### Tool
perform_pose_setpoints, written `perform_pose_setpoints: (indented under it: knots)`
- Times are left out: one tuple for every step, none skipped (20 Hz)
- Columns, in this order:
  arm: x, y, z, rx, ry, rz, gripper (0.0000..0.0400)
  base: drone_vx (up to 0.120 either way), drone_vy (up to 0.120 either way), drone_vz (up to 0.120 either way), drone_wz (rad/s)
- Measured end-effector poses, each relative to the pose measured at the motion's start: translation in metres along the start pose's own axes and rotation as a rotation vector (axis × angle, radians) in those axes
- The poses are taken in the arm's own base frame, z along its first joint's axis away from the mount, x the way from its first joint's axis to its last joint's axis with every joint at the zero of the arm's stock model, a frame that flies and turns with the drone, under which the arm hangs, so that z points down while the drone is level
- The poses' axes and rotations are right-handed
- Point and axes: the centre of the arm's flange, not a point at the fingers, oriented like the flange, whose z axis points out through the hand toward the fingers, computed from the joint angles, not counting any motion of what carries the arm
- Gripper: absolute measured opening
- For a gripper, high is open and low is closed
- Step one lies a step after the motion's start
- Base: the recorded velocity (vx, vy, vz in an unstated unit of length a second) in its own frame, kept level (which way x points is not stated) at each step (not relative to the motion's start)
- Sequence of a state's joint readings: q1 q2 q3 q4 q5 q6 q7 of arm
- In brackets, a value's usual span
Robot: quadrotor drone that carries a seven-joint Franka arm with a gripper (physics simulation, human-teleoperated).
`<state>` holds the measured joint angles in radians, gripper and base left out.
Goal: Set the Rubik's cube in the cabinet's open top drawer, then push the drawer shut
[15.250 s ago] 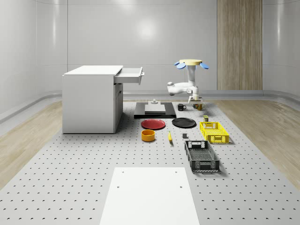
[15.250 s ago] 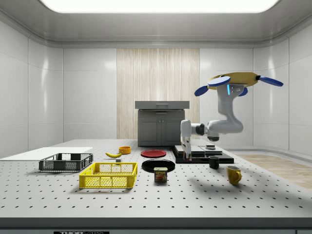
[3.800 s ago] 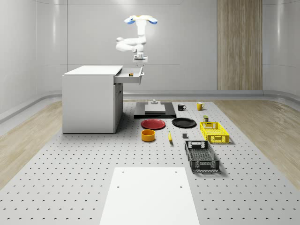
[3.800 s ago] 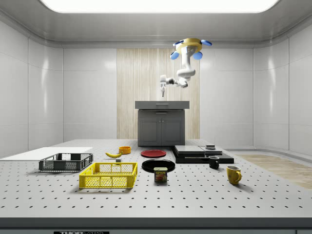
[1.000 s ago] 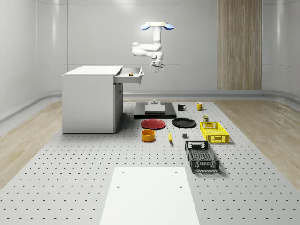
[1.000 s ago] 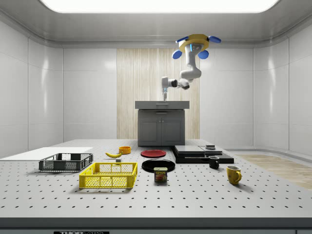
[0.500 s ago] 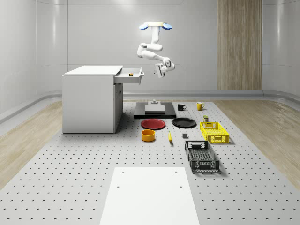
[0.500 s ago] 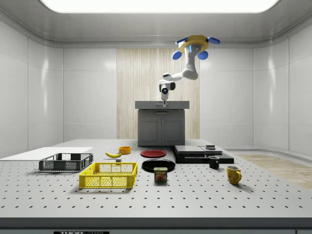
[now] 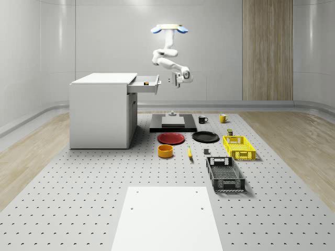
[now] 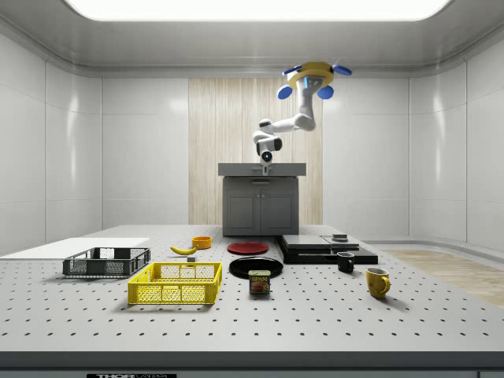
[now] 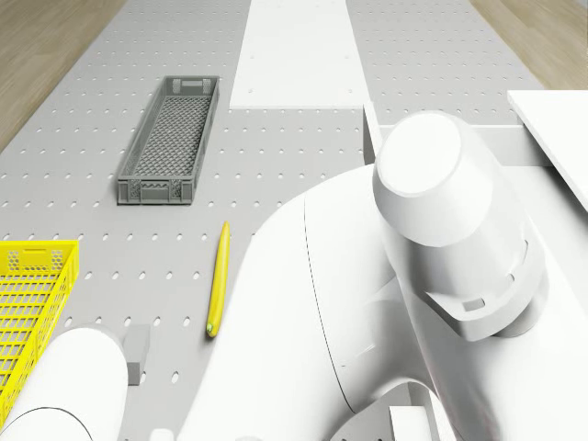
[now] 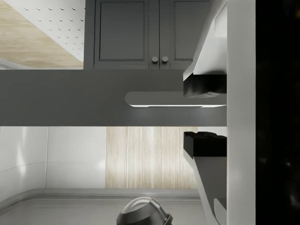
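Note:
The Rubik's cube [image 9: 147,82] lies inside the open top drawer [image 9: 151,88] of the white cabinet [image 9: 99,112]. The drone [image 9: 168,28] hovers high to the right of the drawer's front in the whole-scene view, over the black slab. Its arm bends down so that the gripper [image 9: 171,78] sits level with the drawer front, a short way off it. In the side view the gripper [image 10: 266,165] hangs before the cabinet [image 10: 260,206] top. In the wrist view the gripper [image 12: 197,115] is open and holds nothing, facing the drawer's handle [image 12: 168,99].
On the table under the arm: a black slab [image 9: 172,124] with a block, a red plate [image 9: 171,138], a black plate [image 9: 205,136], an orange bowl [image 9: 165,151], a banana [image 11: 218,289], a yellow crate [image 9: 238,147], a grey crate [image 11: 170,138], two mugs and a white slab [image 9: 167,217].
The arm has folded and turned the gripper from pointing down to facing the drawer front, a little lower and nearer it. The drone drifted slightly toward the cabinet. The cube stays in the drawer.

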<state>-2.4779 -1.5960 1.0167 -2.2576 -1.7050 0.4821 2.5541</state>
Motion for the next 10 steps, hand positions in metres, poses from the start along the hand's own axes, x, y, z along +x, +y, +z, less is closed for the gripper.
perform_pose_setpoints:
  knots:
    - [-0.0004,-0.0004,-0.0004,-0.003,0.005,0.000,0.0105,0.000,-0.040,0.000,0.000]
    - [-0.0007,-0.0007,-0.0008,-0.006,0.009,-0.001,0.0105,0.000,-0.120,0.000,0.000]
    - [-0.0010,-0.0010,-0.0011,-0.009,0.012,-0.001,0.0105,0.000,-0.120,0.000,0.000]
    - [-0.0013,-0.0012,-0.0013,-0.010,0.015,-0.001,0.0105,0.000,-0.120,0.000,0.000]
    - [-0.0015,-0.0014,-0.0015,-0.012,0.017,-0.001,0.0105,0.000,-0.120,0.000,0.000]
    - [-0.0016,-0.0016,-0.0016,-0.013,0.019,-0.001,0.0105,0.000,-0.120,0.000,0.000]
    - [-0.0018,-0.0017,-0.0017,-0.015,0.020,-0.001,0.0105,0.000,-0.120,0.000,0.000]
    - [-0.0019,-0.0018,-0.0018,-0.016,0.022,-0.002,0.0105,0.000,-0.120,0.000,0.000]
    - [-0.0020,-0.0019,-0.0019,-0.016,0.023,-0.002,0.0105,0.000,-0.120,0.000,0.000]
    - [-0.0021,-0.0019,-0.0019,-0.017,0.024,-0.002,0.0105,0.000,-0.120,0.000,0.000]
